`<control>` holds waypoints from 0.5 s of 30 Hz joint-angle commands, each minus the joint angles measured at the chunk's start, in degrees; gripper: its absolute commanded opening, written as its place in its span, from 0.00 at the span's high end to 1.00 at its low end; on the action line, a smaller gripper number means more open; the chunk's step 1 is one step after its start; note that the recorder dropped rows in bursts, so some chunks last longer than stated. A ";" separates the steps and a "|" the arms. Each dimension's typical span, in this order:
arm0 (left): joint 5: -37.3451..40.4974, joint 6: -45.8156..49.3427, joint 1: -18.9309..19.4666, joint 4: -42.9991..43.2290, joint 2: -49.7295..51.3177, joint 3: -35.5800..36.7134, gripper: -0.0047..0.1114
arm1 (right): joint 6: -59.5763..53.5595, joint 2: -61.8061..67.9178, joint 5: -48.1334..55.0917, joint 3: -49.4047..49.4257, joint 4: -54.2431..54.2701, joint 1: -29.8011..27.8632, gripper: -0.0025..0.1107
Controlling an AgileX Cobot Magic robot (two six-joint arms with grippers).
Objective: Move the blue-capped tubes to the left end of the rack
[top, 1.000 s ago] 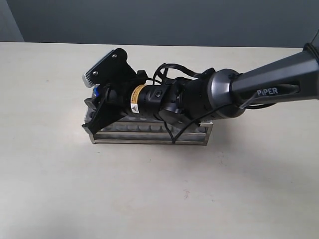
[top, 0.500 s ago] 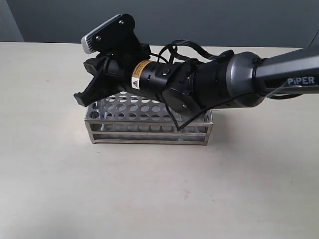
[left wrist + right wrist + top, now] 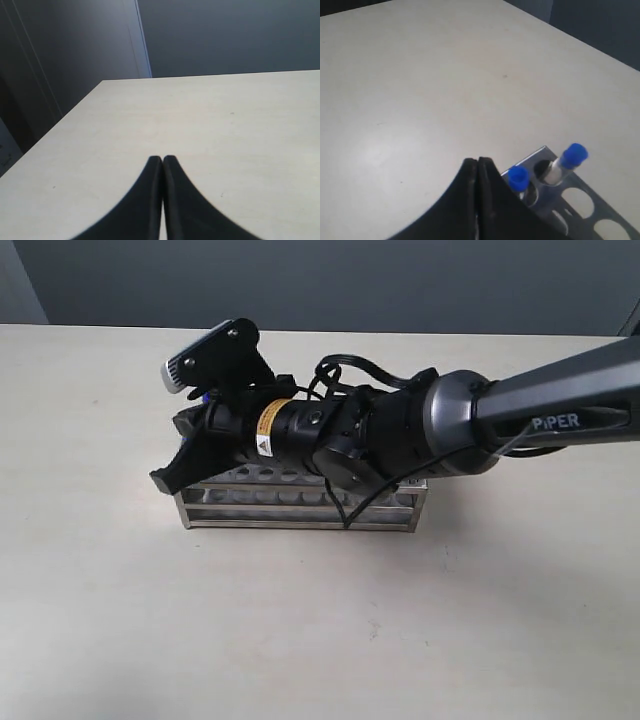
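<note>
Bench (image 3: 320,640), pale and plain, with a shiny steel rack (image 3: 290,508) standing lengthwise near its middle in the exterior view. The rack's top plate is full of round holes and its sides are open frames.

My right arm (image 3: 450,425) reaches in from the right of that view and lies low across the rack, covering most of the top plate. My right jaws are at the rack's left end, angled downward, with their tips past that end and above the bench.

In the right wrist view these right jaws are clenched, tip pressed against tip, with nothing between them. Just beside them, 2 blue-capped tubes (image 3: 572,159) stand in 2 holes next to each other at a corner of the rack. That corner belongs to the end under my jaws. The nearer tube's blue cap sits very close to the side of my jaws; I cannot tell whether it touches. From the exterior view I cannot tell what stands in the holes hidden by my arm.

In the left wrist view my left jaws are clenched as well, tips together and gripping nothing, above the pale bench, with a dark wall (image 3: 225,35) beyond its far edge.
</note>
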 commanded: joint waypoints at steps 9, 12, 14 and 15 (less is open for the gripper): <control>-0.09 -0.27 -0.38 0.00 -0.30 -0.30 0.95 | 0.25 2.58 -1.32 0.08 -0.78 0.58 0.99; -0.09 -0.27 -0.38 0.00 -0.30 -0.30 0.95 | 0.13 1.37 -3.60 0.08 -0.78 0.58 0.99; -0.09 -0.27 -0.38 0.00 -0.30 -0.30 0.95 | 0.00 1.00 -4.31 0.08 -0.78 0.58 0.99; -0.09 -0.27 -0.38 0.00 -0.30 -0.30 0.95 | 0.00 1.00 -4.31 0.08 -0.78 0.58 0.99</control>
